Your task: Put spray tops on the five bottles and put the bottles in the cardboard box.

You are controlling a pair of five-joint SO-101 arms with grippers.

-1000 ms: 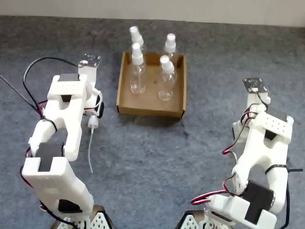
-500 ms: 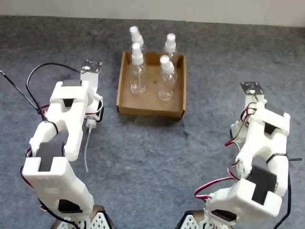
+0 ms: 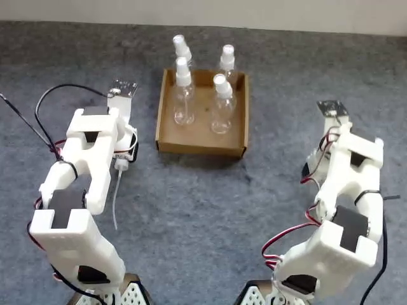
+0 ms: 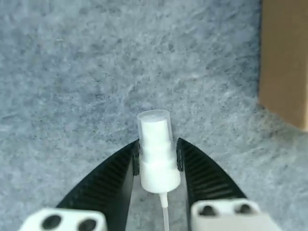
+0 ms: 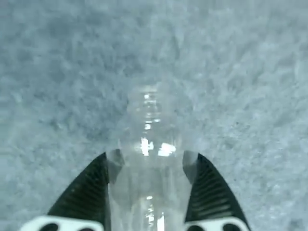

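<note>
Firmly closed around a white spray top [image 4: 154, 130], the left gripper [image 4: 158, 147] is shown with its black jaws pressed against the top's sides. The thin dip tube [image 3: 116, 197] is seen trailing towards the lower left of the high view. The spray top is held over the grey carpet [image 3: 203, 210], to the left of the cardboard box [image 3: 166, 136] and apart from it; one wall of the box is caught in the left wrist view. At the right of the high view, the right gripper [image 5: 150, 161] is clamped on an uncapped clear bottle [image 5: 148, 115], which is gripped near the shoulder with its open neck pointing away from the wrist. The box is seen in the upper centre of the high view, with four capped bottles [image 3: 184, 95] standing upright at it. Two are plainly inside, while two more rise by the far wall, and whether those stand inside cannot be told
</note>
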